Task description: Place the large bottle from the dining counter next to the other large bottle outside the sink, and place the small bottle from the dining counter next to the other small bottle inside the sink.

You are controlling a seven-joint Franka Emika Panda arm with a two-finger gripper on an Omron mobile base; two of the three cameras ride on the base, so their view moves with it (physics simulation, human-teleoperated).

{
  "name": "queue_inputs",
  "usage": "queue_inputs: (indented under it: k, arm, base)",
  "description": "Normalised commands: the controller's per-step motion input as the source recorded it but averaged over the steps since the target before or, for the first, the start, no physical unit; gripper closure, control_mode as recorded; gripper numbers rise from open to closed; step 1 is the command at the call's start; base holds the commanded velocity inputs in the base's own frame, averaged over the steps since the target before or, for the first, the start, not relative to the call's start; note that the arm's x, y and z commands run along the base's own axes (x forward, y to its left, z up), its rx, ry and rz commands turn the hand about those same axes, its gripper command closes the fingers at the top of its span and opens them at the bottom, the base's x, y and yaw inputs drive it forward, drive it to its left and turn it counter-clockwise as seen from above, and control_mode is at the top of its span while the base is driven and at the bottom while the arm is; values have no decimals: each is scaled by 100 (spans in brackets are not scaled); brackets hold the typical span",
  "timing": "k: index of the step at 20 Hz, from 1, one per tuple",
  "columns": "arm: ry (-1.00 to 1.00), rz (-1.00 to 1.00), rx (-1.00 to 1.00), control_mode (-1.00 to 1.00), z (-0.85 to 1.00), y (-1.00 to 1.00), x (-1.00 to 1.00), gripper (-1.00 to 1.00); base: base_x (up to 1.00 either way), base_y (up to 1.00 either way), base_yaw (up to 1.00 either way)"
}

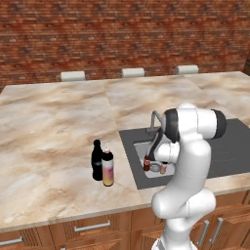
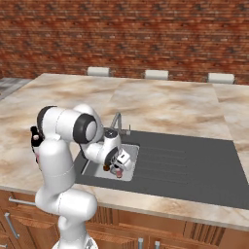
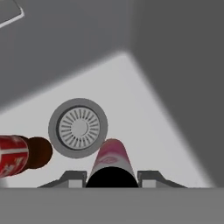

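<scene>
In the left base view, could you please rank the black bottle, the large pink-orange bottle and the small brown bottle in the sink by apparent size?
1. the black bottle and the large pink-orange bottle: about equal, unranked.
2. the small brown bottle, in the sink: clearly smallest, though farther off.

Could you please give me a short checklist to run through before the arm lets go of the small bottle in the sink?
1. Pincer shut on the small bottle: ok.
2. Small bottle inside the sink: ok.
3. Small bottle beside the brown bottle, drain between them: ok.
4. Small bottle's base resting on the sink floor: cannot tell.
5. Large bottle standing by the black bottle on the counter: ok.
</scene>
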Motion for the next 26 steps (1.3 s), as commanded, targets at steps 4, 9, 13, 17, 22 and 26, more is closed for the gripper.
queue_inputs:
  k: [4,9,13,17,22,26]
  arm:
    - [0,0,2,-100,-31,-2,5,100]
    - [-1,0,2,-100,-30,-5,3,100]
    - [0,0,2,-100,-44,-26,-22,100]
    - [0,0,1,-100,-49,-21,-20,100]
    - [0,0,0,-100,-52,-2,-7,-100]
    - [0,0,1,-100,-40,-13,-11,-100]
  base:
    - [0,0,0]
    - [0,0,0]
    - [0,0,0]
    - [0,0,0]
    - [0,0,0]
    - [0,0,0]
